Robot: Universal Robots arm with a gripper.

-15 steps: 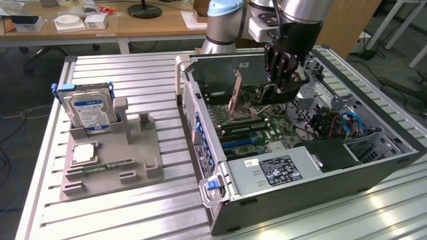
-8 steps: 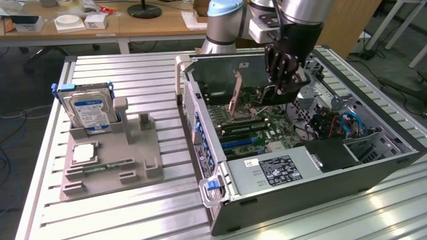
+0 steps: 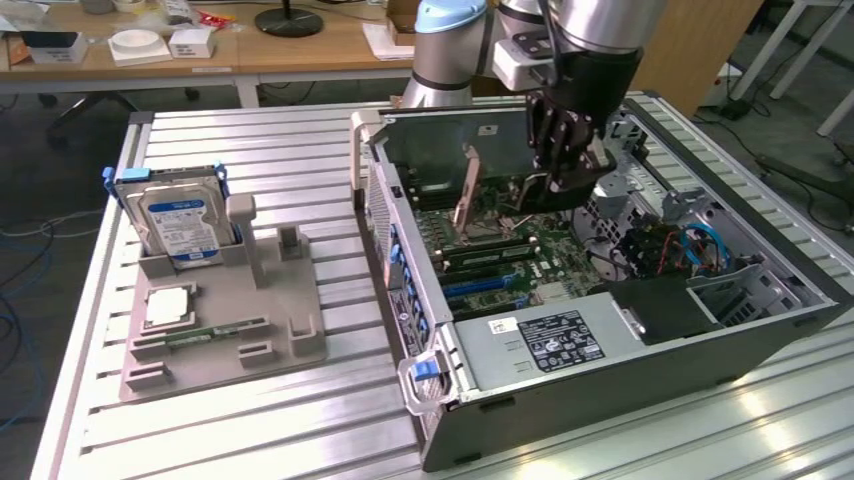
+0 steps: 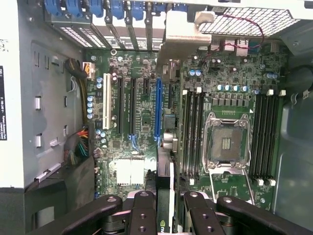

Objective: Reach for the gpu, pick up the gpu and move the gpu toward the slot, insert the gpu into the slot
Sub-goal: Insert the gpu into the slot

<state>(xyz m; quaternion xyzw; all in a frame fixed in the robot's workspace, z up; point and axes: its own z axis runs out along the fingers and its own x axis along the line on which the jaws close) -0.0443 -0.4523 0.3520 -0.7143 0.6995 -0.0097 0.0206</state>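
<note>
step: insert | black two-finger gripper (image 4: 167,195) jaws clamped on thin green-and-dark gpu card (image 4: 165,169), held edge-on inside the open grey computer case (image 3: 747,330), just beside long blue slot (image 4: 158,110) | care, judged: align edge parallel to slot, descend straight, press evenly, no tilt

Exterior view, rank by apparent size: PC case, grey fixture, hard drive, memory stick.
1. PC case, by far the largest.
2. grey fixture.
3. hard drive, standing in the fixture.
4. memory stick, lying on the fixture.
All sit at similar depth, so the order is safe.
</note>
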